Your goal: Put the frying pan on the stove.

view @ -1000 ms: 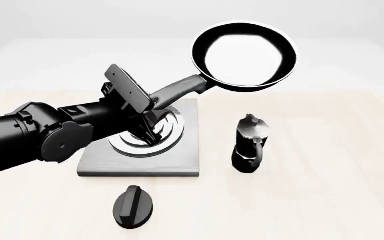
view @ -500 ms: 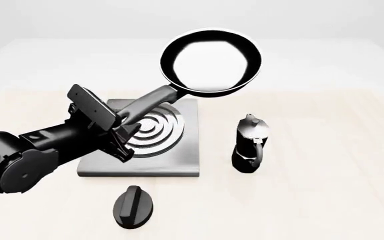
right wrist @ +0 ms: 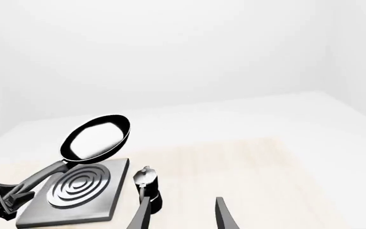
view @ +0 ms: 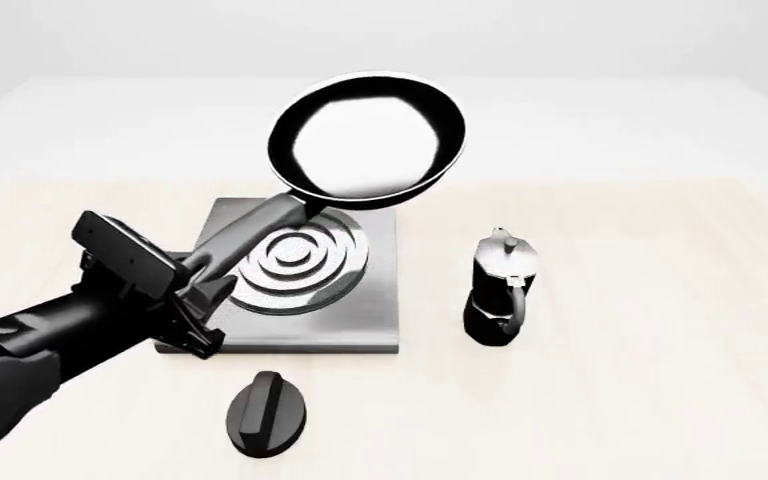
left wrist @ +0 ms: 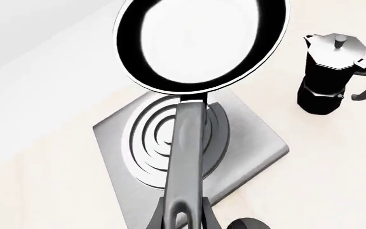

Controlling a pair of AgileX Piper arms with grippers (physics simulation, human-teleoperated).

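Observation:
The frying pan (view: 368,138) is held up in the air, tilted, its glossy inside facing the front camera. It hovers over the far edge of the stove (view: 365,318), a grey slab with a ringed burner. My left gripper (view: 205,290) is shut on the end of the pan's long handle, above the stove's near-left corner. The left wrist view looks along the handle to the frying pan (left wrist: 202,43), with the stove (left wrist: 259,148) underneath. My right gripper (right wrist: 183,217) is open and empty, well back from the frying pan (right wrist: 97,138) and stove (right wrist: 116,193).
A black moka pot (view: 502,288) with a silver lid stands just right of the stove, also seen as the moka pot (left wrist: 332,71) from the left wrist. A black oval knob (view: 268,413) lies on the table in front of the stove.
My left arm has drawn back toward the lower left, carrying the pan left and lower, from beyond the stove's far-right corner to over its far edge.

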